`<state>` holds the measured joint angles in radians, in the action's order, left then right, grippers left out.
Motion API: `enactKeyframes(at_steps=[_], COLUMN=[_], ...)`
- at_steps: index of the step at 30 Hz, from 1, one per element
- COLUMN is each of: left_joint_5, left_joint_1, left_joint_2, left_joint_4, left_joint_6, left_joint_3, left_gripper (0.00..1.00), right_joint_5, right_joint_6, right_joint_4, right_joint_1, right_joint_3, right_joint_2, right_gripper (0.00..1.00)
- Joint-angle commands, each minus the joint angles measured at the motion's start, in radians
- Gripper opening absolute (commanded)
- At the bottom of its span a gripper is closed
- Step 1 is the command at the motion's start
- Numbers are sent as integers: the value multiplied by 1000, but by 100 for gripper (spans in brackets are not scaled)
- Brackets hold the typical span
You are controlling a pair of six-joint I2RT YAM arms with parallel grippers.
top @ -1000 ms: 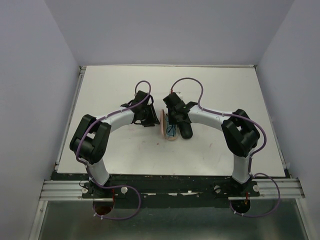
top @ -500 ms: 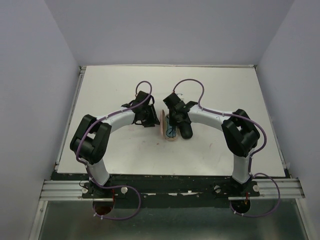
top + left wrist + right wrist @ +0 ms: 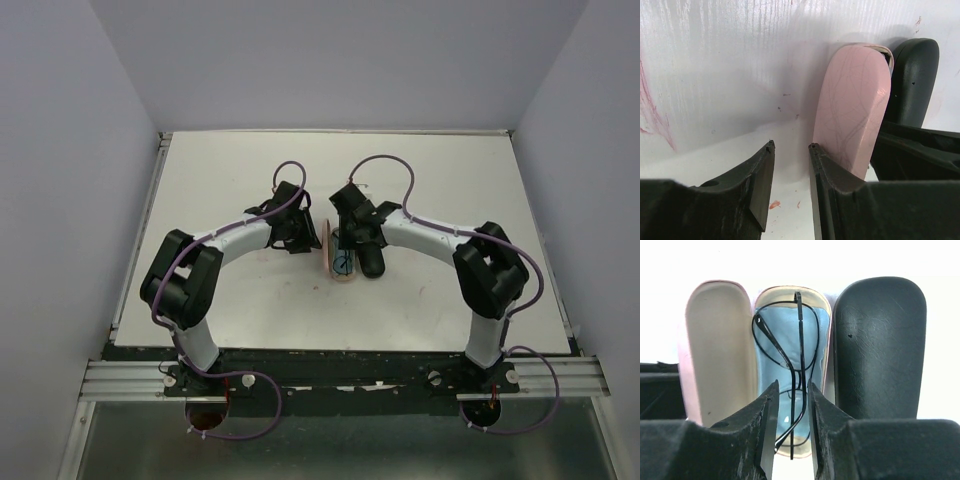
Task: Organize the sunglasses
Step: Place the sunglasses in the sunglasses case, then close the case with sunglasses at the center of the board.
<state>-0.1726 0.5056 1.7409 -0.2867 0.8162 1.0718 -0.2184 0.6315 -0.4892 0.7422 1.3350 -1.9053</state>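
Right gripper (image 3: 792, 387): fingers narrowly parted, straddling the sunglasses (image 3: 801, 340) wire, not clamped. Left gripper (image 3: 791, 150): parted, empty, beside the raised pink lid (image 3: 852, 105). Sunglasses lie on blue cloth (image 3: 782, 322) in the open pink case (image 3: 715, 340). I'd lift right straight out before left tips the lid. Black case (image 3: 880, 340) sits just beside it.

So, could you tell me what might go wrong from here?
One temple of the glasses reaches the rim of the pink case, so the lid might pinch it. The right jaws hang narrowly open over the glasses and could snag them. The left jaws, beside the lid, might shove the pink case.
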Motion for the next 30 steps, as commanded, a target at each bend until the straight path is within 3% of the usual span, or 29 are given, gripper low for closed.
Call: enactKeyframes(at_steps=[1,5,11,13,17,30], left_joint_5=[19,33,41,39,44,81], left_joint_1=[11,19,30,33,37,56], left_joint_2=[-43,-37,-31,-32,-37,-21], left_joint_4=[-17,-34,-42,-43,-51,-100], left_joint_6=[-5,-6,-3,-5,-5,-11], left_joint_3=[28,40,47,48,51,86], left_gripper=[43,43,43,43,43,43], right_joint_5=[-15,8,66,62,70,139], right_joint_6=[5,0,2,22,83,122], right_joint_4=[40,86,207,213,225,316], right_joint_1=[-3,-4,-4,-6,-29,-98], right_joint_3=[-49,-97,-194,-207,-269,-385], right_joint_2=[98,156,287,302,324,264], right_gripper=[37,39,53,53,42,28])
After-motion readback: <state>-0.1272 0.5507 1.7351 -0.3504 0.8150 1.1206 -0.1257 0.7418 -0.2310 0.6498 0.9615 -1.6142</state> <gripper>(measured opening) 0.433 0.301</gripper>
